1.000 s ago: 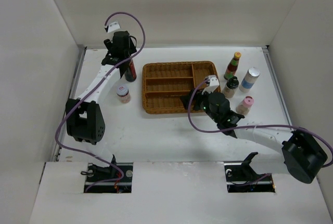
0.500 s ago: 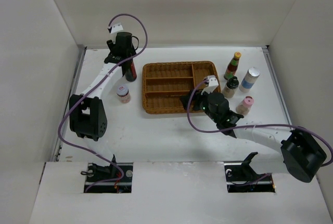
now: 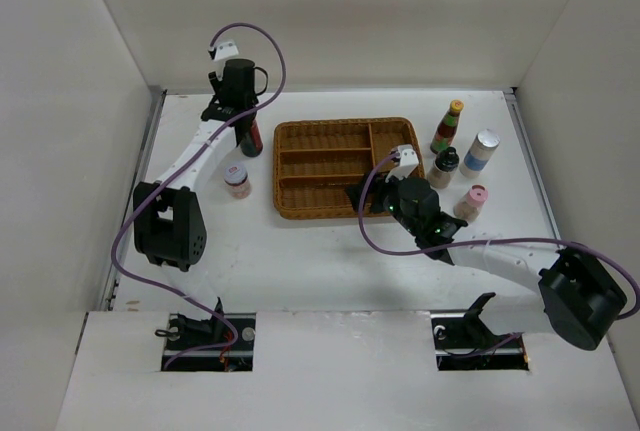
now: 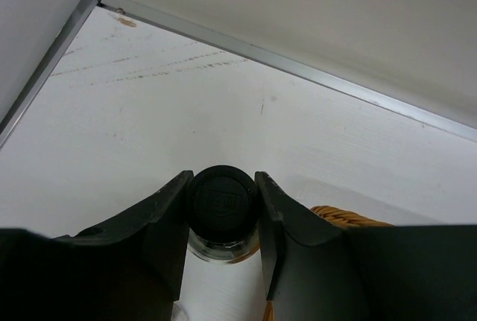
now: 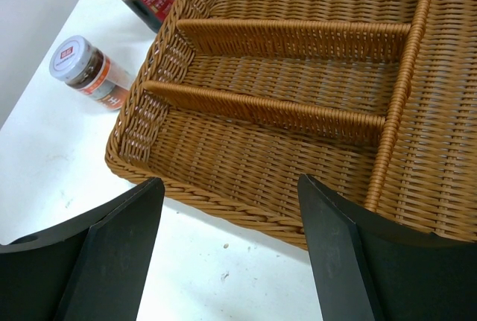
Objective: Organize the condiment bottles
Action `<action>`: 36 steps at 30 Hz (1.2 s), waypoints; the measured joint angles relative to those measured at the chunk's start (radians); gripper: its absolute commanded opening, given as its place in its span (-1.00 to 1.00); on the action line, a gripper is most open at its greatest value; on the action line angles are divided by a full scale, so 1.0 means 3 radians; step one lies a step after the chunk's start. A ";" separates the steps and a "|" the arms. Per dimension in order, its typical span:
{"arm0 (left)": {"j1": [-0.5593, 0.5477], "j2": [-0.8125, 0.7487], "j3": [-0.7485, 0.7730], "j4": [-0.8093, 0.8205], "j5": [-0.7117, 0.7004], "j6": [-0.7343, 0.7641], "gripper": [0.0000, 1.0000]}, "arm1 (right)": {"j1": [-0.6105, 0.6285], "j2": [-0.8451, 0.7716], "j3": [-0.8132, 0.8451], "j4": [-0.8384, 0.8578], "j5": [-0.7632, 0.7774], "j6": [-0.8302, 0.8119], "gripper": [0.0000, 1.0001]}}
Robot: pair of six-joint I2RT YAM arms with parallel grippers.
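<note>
My left gripper (image 3: pixel 243 123) is shut on the black cap of the tall red-labelled bottle (image 3: pixel 251 138), which stands upright left of the wicker tray; the cap (image 4: pixel 221 200) sits between the fingers in the left wrist view. The short white-lidded jar (image 3: pixel 237 180) stands nearby and also shows in the right wrist view (image 5: pixel 91 72). My right gripper (image 3: pixel 362 197) is open and empty over the tray's near edge. The yellow-capped red sauce (image 3: pixel 447 128), black-capped bottle (image 3: pixel 443 167), silver-capped blue-labelled bottle (image 3: pixel 482 153) and pink-capped shaker (image 3: pixel 470 202) stand right of the tray.
The brown wicker divided tray (image 3: pixel 330 209) lies at the table's middle with nothing in its compartments; its rim fills the right wrist view (image 5: pixel 223 205). White walls enclose the table on three sides.
The left arm's base link has swung slightly while its gripper stays on the tall bottle. The right gripper has stayed still over the tray's near edge.
</note>
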 measured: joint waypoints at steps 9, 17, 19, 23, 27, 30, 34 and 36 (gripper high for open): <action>-0.0056 0.0000 0.0113 -0.0179 -0.0006 0.0028 -0.70 | 0.0000 0.0000 0.0000 -0.0001 0.0000 -0.0001 0.59; -0.0165 -0.0041 0.0548 -0.0336 -0.0005 0.0156 -0.70 | 0.0000 0.0000 0.0000 -0.0001 0.0000 -0.0001 0.61; -0.0211 -0.0076 0.0619 -0.0336 -0.0005 0.0178 -0.70 | 0.0000 0.0000 0.0000 -0.0001 -0.0001 -0.0001 0.61; -0.0351 -0.0120 0.0744 -0.0333 -0.0005 0.0225 -0.71 | 0.0000 0.0000 0.0000 -0.0001 0.0000 -0.0001 0.61; -0.0511 -0.0127 0.0814 -0.0337 0.0010 0.0240 -0.71 | 0.0000 0.0000 0.0000 0.0000 0.0000 -0.0001 0.62; -0.0614 -0.0127 0.0851 -0.0361 0.0042 0.0248 -0.71 | 0.0000 0.0000 0.0000 -0.0001 0.0000 -0.0001 0.62; -0.0727 -0.0111 0.0946 -0.0388 0.0070 0.0252 -0.71 | 0.0000 -0.0001 0.0000 0.0000 0.0000 -0.0001 0.62; -0.0755 -0.0076 0.1022 -0.0383 0.0075 0.0253 -0.71 | 0.0000 -0.0001 0.0000 0.0000 0.0000 -0.0001 0.62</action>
